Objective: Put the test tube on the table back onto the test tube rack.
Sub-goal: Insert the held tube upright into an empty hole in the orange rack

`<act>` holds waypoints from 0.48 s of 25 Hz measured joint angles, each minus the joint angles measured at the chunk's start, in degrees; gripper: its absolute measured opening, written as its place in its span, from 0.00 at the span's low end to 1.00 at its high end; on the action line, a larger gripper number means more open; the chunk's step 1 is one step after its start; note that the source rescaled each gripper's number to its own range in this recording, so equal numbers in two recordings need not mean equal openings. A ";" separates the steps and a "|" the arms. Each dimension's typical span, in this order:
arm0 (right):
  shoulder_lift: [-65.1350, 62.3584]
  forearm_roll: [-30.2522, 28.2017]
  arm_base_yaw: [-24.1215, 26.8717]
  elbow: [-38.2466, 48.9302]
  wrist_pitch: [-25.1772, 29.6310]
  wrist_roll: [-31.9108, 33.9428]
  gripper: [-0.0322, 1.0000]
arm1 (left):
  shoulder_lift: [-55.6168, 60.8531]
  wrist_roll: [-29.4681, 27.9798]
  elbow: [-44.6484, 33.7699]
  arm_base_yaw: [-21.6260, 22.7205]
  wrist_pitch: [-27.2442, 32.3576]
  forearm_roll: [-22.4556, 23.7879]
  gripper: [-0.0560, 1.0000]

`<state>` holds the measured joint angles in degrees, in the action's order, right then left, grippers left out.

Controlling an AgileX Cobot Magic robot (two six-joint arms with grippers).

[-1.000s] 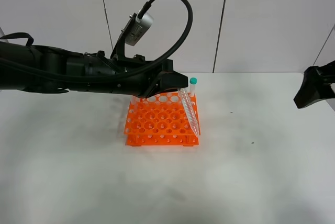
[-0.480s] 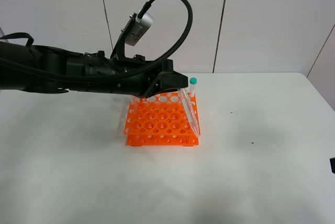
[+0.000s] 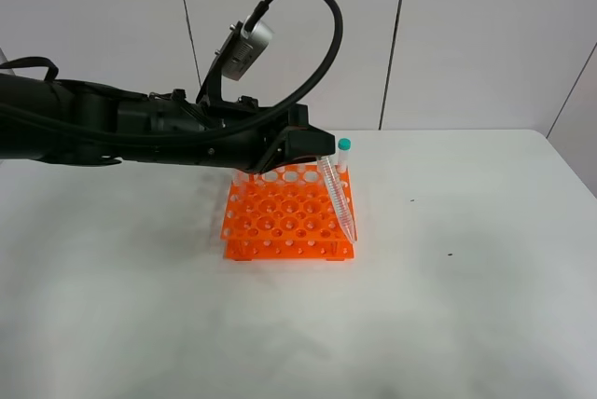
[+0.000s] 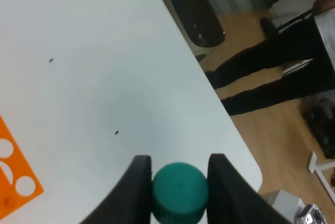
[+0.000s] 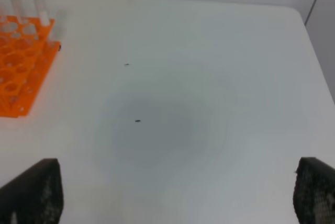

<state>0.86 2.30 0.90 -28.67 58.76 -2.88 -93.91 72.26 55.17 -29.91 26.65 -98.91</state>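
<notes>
The left gripper (image 3: 319, 152) pinches the test tube (image 3: 338, 199) by its green cap (image 4: 179, 190) — the tube leans over the 3 o'clock edge of the orange test tube rack (image 3: 280, 217), tip toward 5 o'clock. The right gripper (image 5: 172, 192) holds its fingers wide apart over the table (image 3: 466, 278).

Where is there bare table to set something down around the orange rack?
Bare table lies right of the test tube rack out to the edge, and along its front. Crowded over the rack, where the left gripper holds the test tube tilted.
</notes>
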 joint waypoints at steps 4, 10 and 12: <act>0.00 0.01 0.00 0.00 0.00 0.43 0.98 | 4.05 -0.30 0.00 0.47 0.00 0.05 0.06; 0.00 0.01 0.00 0.00 0.00 0.43 0.98 | 14.19 -5.16 0.00 0.75 -2.50 8.94 0.06; 0.00 0.01 0.00 0.00 0.00 0.46 0.98 | 17.18 -6.90 0.00 0.75 -3.83 14.59 0.06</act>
<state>0.86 2.31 0.90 -28.68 58.76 -2.42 -76.73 65.36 55.17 -29.15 22.82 -84.33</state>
